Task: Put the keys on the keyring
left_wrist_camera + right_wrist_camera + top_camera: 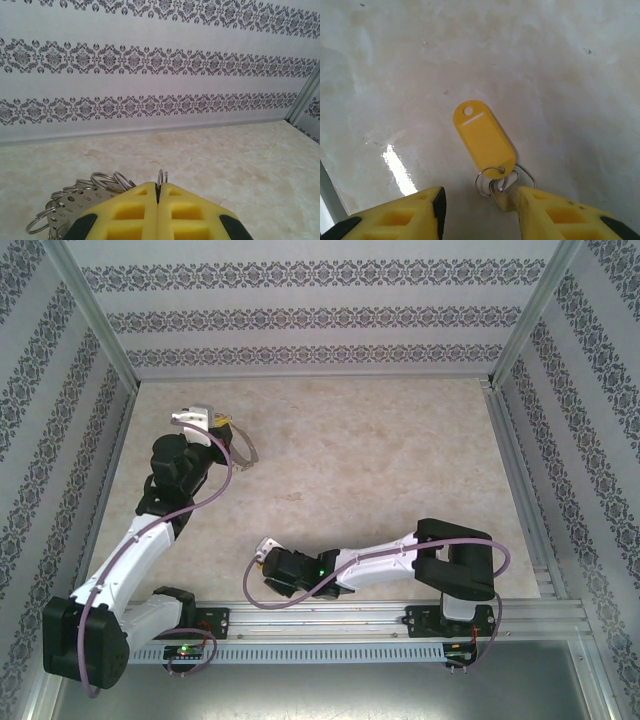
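far beyond the front rail (380, 608), toward its left end, the left gripper (158, 194) is seen with its yellow pads pressed together on the thin wire of the keyring (161, 176). a cluster of small rings (106, 180) hangs from it on the left. just beyond the rail, near its middle, the right gripper (480, 196) is pointed down at the key (506, 196). the key lies flat on the table (400, 460) with a yellow tag (482, 135) and a small split ring (489, 181) attached. the jaws are apart, with the key's metal and the split ring lying between them. whether the right pad touches the metal cannot be told.

the step in hand is judged to be the pick-up of the key. the grip would best be taken on the key's metal or the tag's broad body. the split ring would then be left exposed for threading. the pads should be brought almost onto the table before being closed.

the rail is close behind the right gripper, so the lift is best made upward and away from it. bare table is open between the two grippers, farther from the rail. the left wall (60, 440) stands near the left arm.
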Robot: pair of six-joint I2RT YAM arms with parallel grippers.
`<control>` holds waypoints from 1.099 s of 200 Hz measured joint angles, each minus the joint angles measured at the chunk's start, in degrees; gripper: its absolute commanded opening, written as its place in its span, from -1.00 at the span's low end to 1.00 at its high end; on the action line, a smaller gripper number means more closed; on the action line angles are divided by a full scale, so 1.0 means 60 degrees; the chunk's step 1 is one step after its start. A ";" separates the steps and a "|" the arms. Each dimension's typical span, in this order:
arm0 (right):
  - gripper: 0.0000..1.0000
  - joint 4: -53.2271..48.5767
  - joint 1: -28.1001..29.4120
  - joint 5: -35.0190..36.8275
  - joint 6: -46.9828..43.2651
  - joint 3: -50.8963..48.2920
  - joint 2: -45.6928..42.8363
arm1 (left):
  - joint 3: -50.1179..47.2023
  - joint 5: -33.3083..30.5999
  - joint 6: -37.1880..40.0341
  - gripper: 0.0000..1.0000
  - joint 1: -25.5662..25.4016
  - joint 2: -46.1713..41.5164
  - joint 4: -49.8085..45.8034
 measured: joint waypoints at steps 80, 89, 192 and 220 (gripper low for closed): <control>-0.18 -0.0146 0.0069 0.0066 -0.0321 0.0426 0.0346 | 0.0000 0.0372 -0.0251 -1.00 0.0120 0.0382 0.0069; -0.19 -0.0142 0.0069 0.0066 -0.0379 0.0470 0.0393 | 0.0000 0.0390 -0.0262 -1.00 0.0124 0.0390 0.0069; -0.84 -0.0062 -0.0033 0.0066 -0.0601 0.0543 0.0772 | 0.0000 0.0586 -0.0295 -1.00 0.0244 0.0430 0.0076; -1.00 -0.0033 -0.0211 0.0004 -0.0645 0.0521 0.0637 | 0.0000 0.0616 -0.0357 -1.00 0.0244 0.0510 0.0084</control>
